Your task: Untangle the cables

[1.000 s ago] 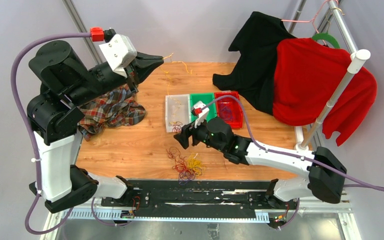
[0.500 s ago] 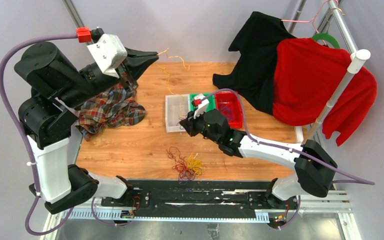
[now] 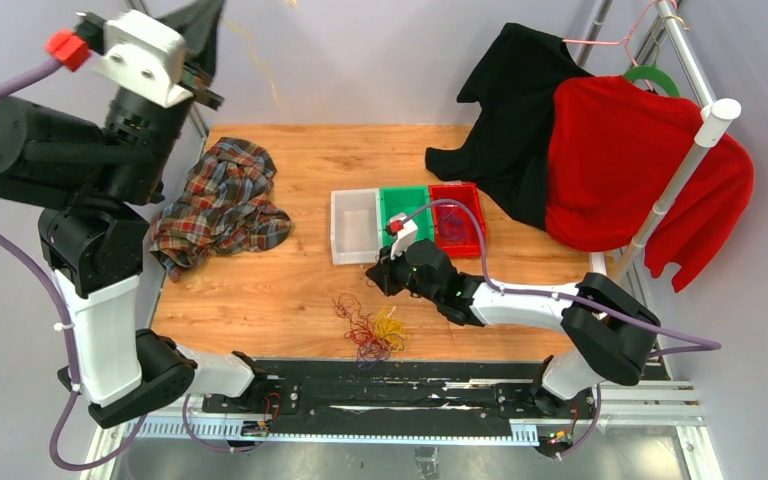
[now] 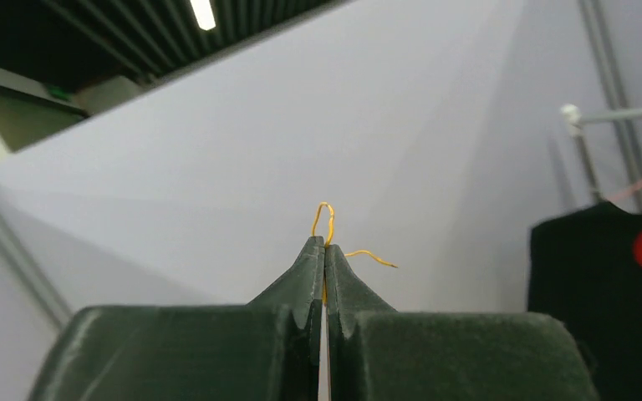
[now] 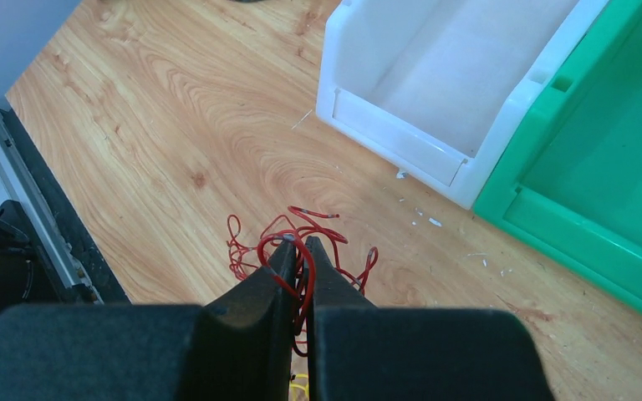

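Observation:
The cables (image 3: 371, 328) lie in a small tangle of dark red, yellow and purple strands near the table's front edge. My right gripper (image 3: 377, 277) sits low at the tangle's far side. In the right wrist view this gripper (image 5: 301, 245) is shut on a loop of red cable (image 5: 296, 235), and more red strands (image 5: 242, 251) trail on the wood. My left gripper (image 3: 208, 10) is raised high at the top left. In the left wrist view it (image 4: 325, 245) is shut on a thin yellow cable (image 4: 324, 217) that pokes out above the tips.
Three bins stand in a row mid-table: white (image 3: 354, 225), green (image 3: 406, 204) and red (image 3: 458, 218). A plaid cloth (image 3: 222, 205) lies at the left. Black (image 3: 520, 110) and red (image 3: 630, 160) garments hang on a rack (image 3: 675, 190) at the right.
The left arm swung up and leftward, lifting the yellow cable higher. The right gripper moved down and shut on red cable.

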Available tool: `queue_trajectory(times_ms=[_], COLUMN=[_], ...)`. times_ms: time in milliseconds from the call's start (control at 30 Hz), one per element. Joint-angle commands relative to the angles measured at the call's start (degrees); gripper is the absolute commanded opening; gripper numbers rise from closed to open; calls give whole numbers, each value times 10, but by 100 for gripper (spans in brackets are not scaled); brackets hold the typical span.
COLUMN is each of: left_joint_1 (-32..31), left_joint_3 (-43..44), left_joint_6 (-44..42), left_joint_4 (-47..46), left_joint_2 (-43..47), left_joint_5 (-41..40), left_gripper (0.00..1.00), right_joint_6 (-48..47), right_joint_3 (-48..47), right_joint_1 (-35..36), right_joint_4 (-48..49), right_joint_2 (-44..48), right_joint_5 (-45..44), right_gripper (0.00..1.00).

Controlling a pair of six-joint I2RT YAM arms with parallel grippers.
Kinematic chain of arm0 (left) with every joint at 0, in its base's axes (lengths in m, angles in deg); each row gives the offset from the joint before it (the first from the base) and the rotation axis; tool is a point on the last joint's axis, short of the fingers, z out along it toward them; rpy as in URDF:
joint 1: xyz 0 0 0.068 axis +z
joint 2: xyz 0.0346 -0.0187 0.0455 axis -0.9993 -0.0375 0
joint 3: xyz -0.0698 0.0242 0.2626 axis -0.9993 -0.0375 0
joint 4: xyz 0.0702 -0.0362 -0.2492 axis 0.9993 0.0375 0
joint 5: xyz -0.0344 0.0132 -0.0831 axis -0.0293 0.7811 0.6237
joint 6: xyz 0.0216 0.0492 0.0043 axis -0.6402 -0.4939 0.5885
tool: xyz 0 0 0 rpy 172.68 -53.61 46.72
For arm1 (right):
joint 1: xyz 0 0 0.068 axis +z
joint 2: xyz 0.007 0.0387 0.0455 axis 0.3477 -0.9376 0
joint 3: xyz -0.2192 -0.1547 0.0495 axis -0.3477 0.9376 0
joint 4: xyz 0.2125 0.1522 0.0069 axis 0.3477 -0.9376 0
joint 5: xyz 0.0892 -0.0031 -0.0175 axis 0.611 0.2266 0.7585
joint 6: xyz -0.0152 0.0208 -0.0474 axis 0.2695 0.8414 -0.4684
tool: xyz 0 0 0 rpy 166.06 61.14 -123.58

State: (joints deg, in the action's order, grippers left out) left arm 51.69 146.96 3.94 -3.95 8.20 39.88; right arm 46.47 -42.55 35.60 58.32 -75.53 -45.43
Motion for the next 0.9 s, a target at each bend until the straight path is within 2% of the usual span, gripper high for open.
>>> queue_trajectory(times_ms=[0, 100, 200, 300, 500, 767, 833, 867], left_joint_1=[-3, -3, -3, -3, -3, -3, -3, -3], left_joint_3=[25, 28, 16, 23, -94, -158, -169, -175], left_joint_6=[-89, -103, -109, -95, -31, 30, 45, 51], left_joint_4=[-183, -199, -199, -140, -68, 12, 23, 28], left_joint_2=[9, 16, 27, 33, 110, 155, 159, 160], left_joint_5=[-98, -83, -81, -68, -5, 72, 82, 86], left_gripper=[0, 0, 0, 0, 0, 0, 0, 0], right_joint_6=[12, 8, -21, -50, -77, -98, -98, -99], right_joint_3=[6, -4, -62, -119, -252, -368, -391, -402], right_joint_1=[-2, -2, -2, -10, -55, -92, -97, -99], right_joint_4=[9, 21, -28, -54, -105, -167, -181, -193], right_joint_2=[-10, -19, -25, -41, -120, -232, -254, -262], right_joint_5=[11, 10, 7, -1, 17, 27, 28, 27], right_gripper=[0, 1, 0, 1, 1, 3, 7, 17])
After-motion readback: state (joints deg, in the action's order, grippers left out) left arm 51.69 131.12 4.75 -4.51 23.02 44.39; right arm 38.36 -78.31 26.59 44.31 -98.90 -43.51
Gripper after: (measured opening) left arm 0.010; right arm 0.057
